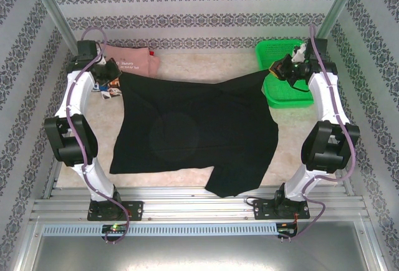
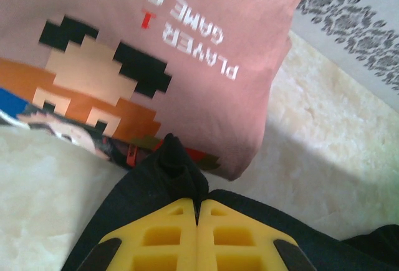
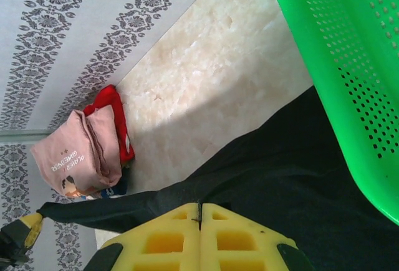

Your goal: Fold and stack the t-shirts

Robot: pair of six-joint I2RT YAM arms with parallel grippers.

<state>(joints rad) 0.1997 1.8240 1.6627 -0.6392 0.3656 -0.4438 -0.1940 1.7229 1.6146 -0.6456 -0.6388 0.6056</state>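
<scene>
Both arms reach forward from their bases, elbows bent outward. The left tool [image 1: 111, 71] has its yellow fingers [image 2: 162, 240] pressed flush together, pinching a fold of the black shirt [image 1: 187, 134] at the tips. The right tool [image 1: 279, 70] is likewise closed, clamped on that shirt's edge.

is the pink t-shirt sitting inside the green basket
No, the pink t-shirt lies folded on the table at far left, well apart from the green basket at far right.

Black t-shirt [image 1: 193, 131], pink t-shirt [image 1: 132, 60], green basket [image 1: 274, 52]
</scene>
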